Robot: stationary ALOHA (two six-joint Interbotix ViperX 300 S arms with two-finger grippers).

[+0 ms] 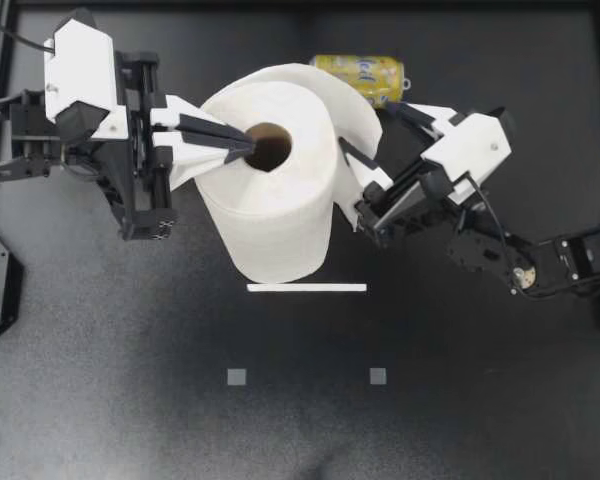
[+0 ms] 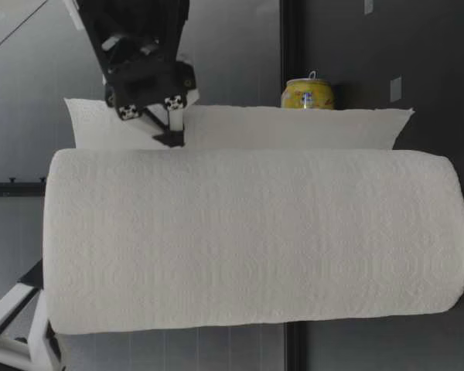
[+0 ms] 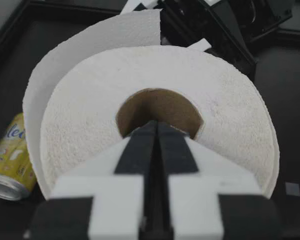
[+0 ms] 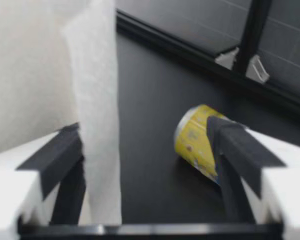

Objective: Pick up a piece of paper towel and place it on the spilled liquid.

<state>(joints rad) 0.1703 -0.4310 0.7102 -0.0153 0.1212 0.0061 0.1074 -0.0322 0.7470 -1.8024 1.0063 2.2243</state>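
Observation:
A big white paper towel roll [image 1: 275,200] stands upright mid-table, with a loose sheet [image 1: 345,100] curling off its far right side. My left gripper [image 1: 242,146] is shut, and its joined tips rest at the rim of the cardboard core [image 3: 160,107]. My right gripper [image 1: 365,128] is open and straddles the loose sheet [image 4: 97,100], which hangs close to one finger [image 4: 60,155] without being pinched. A yellow can [image 1: 360,75] lies on its side behind the roll. No spilled liquid shows in any view.
A white strip [image 1: 306,287] lies on the dark table just in front of the roll. Two small grey squares [image 1: 237,376] [image 1: 378,376] sit nearer the front edge. The can [image 4: 195,140] lies ahead of my right gripper, near its other finger.

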